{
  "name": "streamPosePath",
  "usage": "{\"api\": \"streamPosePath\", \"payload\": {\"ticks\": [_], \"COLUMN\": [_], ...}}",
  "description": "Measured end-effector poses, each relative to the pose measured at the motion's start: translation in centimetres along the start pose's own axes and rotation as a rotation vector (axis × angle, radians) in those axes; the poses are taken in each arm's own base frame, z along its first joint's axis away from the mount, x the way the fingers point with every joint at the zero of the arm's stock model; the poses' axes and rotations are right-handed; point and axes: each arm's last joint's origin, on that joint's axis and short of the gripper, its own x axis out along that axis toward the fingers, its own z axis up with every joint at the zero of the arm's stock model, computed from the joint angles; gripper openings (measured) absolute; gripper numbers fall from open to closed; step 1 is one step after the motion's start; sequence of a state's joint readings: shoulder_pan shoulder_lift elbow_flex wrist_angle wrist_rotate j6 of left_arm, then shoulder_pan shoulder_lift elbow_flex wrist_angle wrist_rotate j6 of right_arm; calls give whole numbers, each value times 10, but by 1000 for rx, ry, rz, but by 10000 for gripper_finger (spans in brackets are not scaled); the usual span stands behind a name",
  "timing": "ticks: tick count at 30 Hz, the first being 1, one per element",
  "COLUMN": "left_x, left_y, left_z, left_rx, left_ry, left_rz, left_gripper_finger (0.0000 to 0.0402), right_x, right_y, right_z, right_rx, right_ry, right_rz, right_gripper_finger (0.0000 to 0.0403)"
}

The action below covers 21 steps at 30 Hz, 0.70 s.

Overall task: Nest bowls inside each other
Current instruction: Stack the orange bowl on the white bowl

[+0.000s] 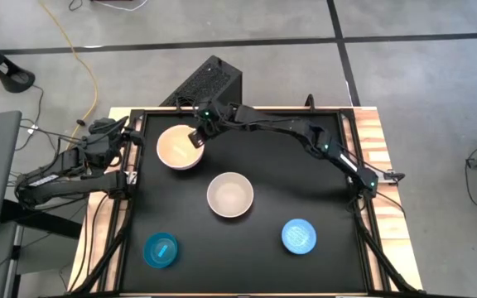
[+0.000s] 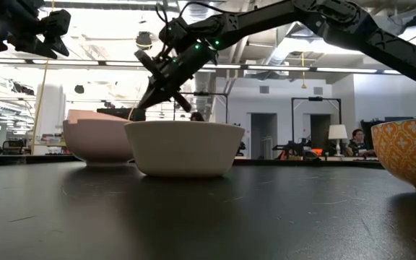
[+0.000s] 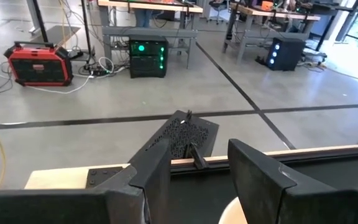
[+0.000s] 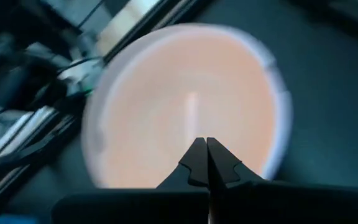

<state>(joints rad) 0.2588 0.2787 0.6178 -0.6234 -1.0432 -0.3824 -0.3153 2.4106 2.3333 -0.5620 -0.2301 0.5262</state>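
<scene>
At the table's far left stands a pink bowl (image 1: 178,150) with a white rim around it; it seems to sit inside a white bowl (image 2: 96,144). My right gripper (image 1: 195,141) is shut, its tips over the pink bowl's inside (image 4: 185,93). A cream-beige bowl (image 1: 230,195) rests on its base mid-table. Near the front edge stand a teal bowl (image 1: 161,250) and a light blue bowl (image 1: 299,236). My left gripper (image 3: 197,183) waits open above the table's left edge, holding nothing. My right gripper slants down from the table's right, and its shut fingertips (image 4: 197,155) stand over the pink bowl's inside, close to the right-hand rim (image 1: 199,151). Whether they touch the bowl I cannot tell. Nothing lies between the fingers.
The black tabletop (image 1: 305,182) has a raised frame around it. A black box (image 1: 209,81) sits on the floor just beyond the far edge. Open tabletop lies between the cream-beige bowl and the right edge.
</scene>
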Motion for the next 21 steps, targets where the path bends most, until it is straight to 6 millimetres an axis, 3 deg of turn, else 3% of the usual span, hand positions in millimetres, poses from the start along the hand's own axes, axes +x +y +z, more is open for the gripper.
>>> {"api": "streamPosePath", "payload": {"ticks": [6,11,21], "left_x": [1,9,21], "left_y": [-2,-10,-20], "left_z": [-10,-42,-84], "left_rx": [1,8,-25], "left_ry": [94,224,321], "left_rz": [-88,-162,-266], "left_gripper_finger": [148,148,148], "right_x": [6,4,-52], "right_y": [33,59,91], "right_z": [-24,-46,-40], "right_rx": [-33,-57,-150], "right_ry": [114,211,206], "right_rz": [104,110,77], "right_gripper_finger": [2,3,4]}}
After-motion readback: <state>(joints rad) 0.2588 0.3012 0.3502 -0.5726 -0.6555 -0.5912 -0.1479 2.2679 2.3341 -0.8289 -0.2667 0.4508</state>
